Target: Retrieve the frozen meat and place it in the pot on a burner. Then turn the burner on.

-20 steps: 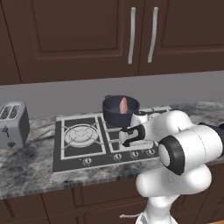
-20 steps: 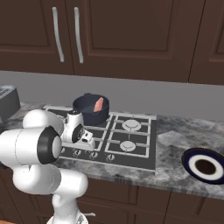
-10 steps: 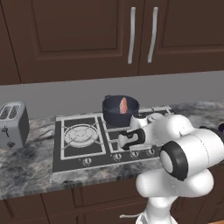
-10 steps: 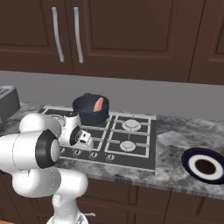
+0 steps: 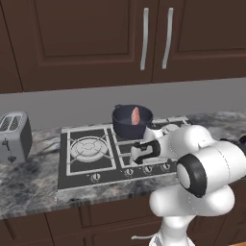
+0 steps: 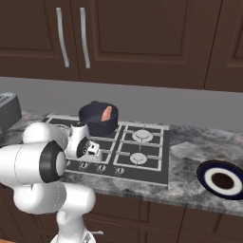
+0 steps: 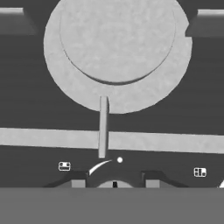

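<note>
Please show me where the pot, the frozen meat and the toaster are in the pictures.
pot [image 5: 126, 127]: left base view, on its dark front wall.
frozen meat [image 5: 136, 115]: left base view, on the pink slab inside the pot.
toaster [image 5: 13, 138]: left base view, on its silver side.

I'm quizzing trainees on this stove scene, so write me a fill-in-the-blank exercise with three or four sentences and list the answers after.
1. The frozen meat stands inside the ____.
2. The pot sits on a ____ burner of the cooktop, not a front one.
3. On the counter left of the cooktop stands a silver ____.
4. The gripper is at a control knob on the cooktop's ____ edge, its jaws shut on it.

Missing words: pot; rear; toaster; front
</note>
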Robot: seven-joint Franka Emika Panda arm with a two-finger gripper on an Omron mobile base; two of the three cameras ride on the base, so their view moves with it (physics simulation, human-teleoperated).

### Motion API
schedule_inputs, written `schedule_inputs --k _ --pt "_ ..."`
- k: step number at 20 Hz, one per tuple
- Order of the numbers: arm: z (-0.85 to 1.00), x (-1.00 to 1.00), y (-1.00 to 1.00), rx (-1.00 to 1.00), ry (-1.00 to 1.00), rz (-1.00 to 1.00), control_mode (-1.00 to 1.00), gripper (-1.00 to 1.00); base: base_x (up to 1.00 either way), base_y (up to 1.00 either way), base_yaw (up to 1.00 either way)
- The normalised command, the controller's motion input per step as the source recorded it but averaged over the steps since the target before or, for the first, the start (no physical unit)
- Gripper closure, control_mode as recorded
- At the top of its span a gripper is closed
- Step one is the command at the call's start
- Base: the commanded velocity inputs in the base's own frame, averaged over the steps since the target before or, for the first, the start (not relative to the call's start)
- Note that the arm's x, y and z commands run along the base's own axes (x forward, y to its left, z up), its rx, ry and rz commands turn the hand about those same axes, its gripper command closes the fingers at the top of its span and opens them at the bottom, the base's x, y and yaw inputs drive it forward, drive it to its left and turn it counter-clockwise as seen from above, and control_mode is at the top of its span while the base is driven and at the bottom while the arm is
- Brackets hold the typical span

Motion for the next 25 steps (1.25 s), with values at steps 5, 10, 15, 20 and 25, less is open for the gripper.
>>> schedule_inputs --k 5,10,15,20,25 --pt "-0.11 0.15 0.00 0.00 0.36 0.25 -1.00 1.00 0.00 0.00 0.00" --pt "-0.36 -0.17 0.00 0.00 0.03 0.38 -1.00 1.00 0.00 0.00 0.00" --pt "-0.40 -0.45 0.00 0.00 -0.02 0.42 -1.00 1.00 0.00 0.00 0.00" --pt "-0.27 -0.33 -0.04 0.00 0.00 0.43 -1.00 1.00 0.00 0.00 0.00" --pt "-0.22 -0.10 -0.10 0.00 0.04 0.46 -1.00 1.00 0.00 0.00 0.00"
